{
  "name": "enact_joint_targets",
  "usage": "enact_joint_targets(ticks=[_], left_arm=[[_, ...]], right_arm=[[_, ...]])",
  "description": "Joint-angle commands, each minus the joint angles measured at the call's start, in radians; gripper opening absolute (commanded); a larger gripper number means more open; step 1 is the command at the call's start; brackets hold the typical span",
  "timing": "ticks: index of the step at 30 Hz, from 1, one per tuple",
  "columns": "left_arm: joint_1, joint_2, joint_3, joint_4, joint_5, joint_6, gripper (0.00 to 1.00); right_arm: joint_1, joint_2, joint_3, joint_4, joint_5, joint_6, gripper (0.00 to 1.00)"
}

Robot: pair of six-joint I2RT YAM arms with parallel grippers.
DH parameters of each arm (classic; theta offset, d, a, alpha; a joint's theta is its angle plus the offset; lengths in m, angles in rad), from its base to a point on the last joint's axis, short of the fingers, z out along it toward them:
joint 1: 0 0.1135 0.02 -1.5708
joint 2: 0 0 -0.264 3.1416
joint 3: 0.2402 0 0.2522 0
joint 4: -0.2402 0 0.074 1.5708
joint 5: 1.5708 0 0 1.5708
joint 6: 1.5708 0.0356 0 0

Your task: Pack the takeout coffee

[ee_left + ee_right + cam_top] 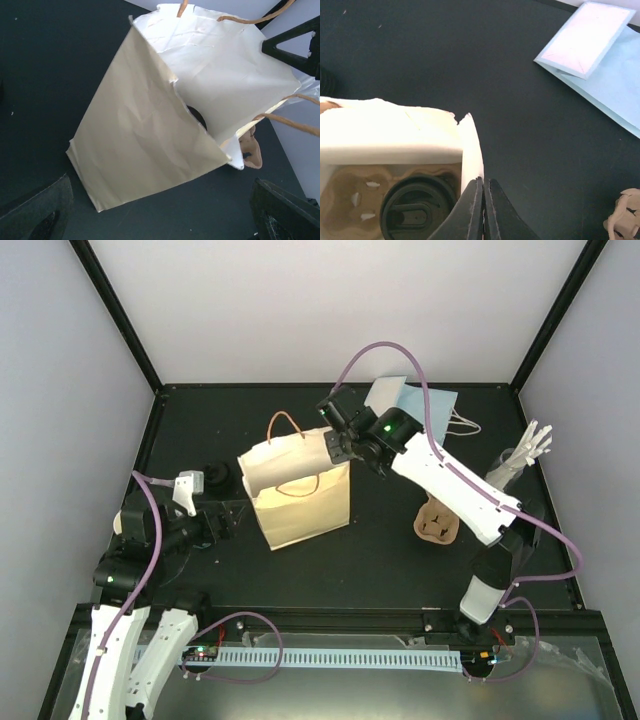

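Seen from the right wrist, the right end effector (pixel 483 182), fingers closed thin on the rim of the tan paper bag (pixel 390 132), has the upright takeout coffee (pixel 417 212) inside at its 8 o'clock, the wide-open left end effector (pixel 160 216) farther off.

Black tabletop (pixel 400 570), a few paper bits parked on it

A tan paper bag (pixel 300 505) is stood right at the fingers of the right gripper (pixel 483 181), its rim pinched between them. A flat light-blue bag (pixel 620 90) is laid out past the fingertips, off to their right. A brown pulp carrier (pixel 625 217) is seen further right of the fingers, apart from both bags.
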Motion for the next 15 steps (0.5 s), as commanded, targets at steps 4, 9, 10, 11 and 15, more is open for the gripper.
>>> enact_joint_targets(ticks=[4, 9, 10, 11, 15], left_arm=[[-0.004, 0.022, 0.028, 0.025, -0.028, 0.016, 0.99], [-0.003, 0.049, 0.021, 0.028, -0.044, 0.035, 0.99], [-0.003, 0.059, 0.023, 0.022, -0.053, 0.04, 0.99], [-0.003, 0.069, 0.026, 0.015, -0.064, 0.046, 0.99], [-0.002, 0.121, 0.043, -0.033, -0.134, 0.08, 0.99]], right_arm=[[-0.128, -0.005, 0.056, 0.018, -0.018, -0.041, 0.05], [-0.233, 0.008, 0.055, 0.036, -0.025, -0.056, 0.05], [-0.253, 0.013, 0.055, 0.037, -0.023, -0.058, 0.05], [-0.274, 0.019, 0.055, 0.038, -0.021, -0.058, 0.06], [-0.335, 0.03, 0.058, 0.042, 0.004, -0.052, 0.09]])
